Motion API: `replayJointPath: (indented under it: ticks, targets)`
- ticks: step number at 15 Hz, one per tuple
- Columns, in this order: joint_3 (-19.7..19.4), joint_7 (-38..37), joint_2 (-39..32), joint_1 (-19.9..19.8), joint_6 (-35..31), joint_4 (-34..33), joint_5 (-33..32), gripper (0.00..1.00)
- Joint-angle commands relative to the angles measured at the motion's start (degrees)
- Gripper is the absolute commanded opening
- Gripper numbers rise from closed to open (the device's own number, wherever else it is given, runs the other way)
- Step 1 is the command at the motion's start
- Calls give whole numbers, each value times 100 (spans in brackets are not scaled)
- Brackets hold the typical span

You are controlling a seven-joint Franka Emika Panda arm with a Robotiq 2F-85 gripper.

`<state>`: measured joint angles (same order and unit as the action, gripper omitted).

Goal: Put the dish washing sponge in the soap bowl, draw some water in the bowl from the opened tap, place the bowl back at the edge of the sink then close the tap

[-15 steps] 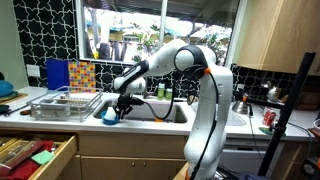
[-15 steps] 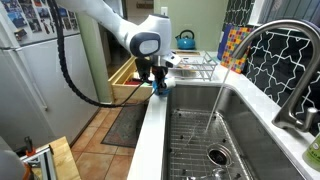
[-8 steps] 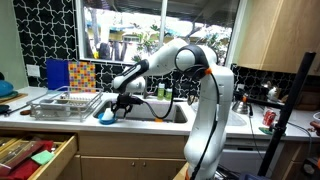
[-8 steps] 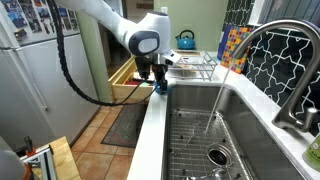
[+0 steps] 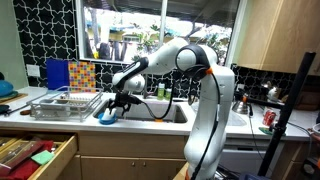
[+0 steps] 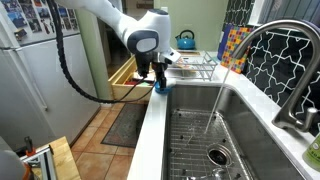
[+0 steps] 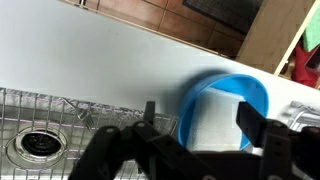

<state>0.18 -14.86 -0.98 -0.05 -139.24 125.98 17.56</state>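
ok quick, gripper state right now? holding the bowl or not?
Gripper: open, jaws spread on either side of the blue bowl's near rim, not clamped on it.

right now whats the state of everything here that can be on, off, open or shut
tap: on, water running into the sink
blue bowl: upright on the sink's edge, something pale inside
end effector: open, over the bowl
drawer: pulled open
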Motion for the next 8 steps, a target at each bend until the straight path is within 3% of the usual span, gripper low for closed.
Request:
replayJointPath:
  ticks: [1,5,7,8]
  targets:
    - [22,141,-129,20,-237,67,362,57]
    - [38,111,-256,19,-277,64,461,36]
    - [31,68,-305,14,-241,58,415,35]
    - [27,47,-324,12,-231,55,388,25]
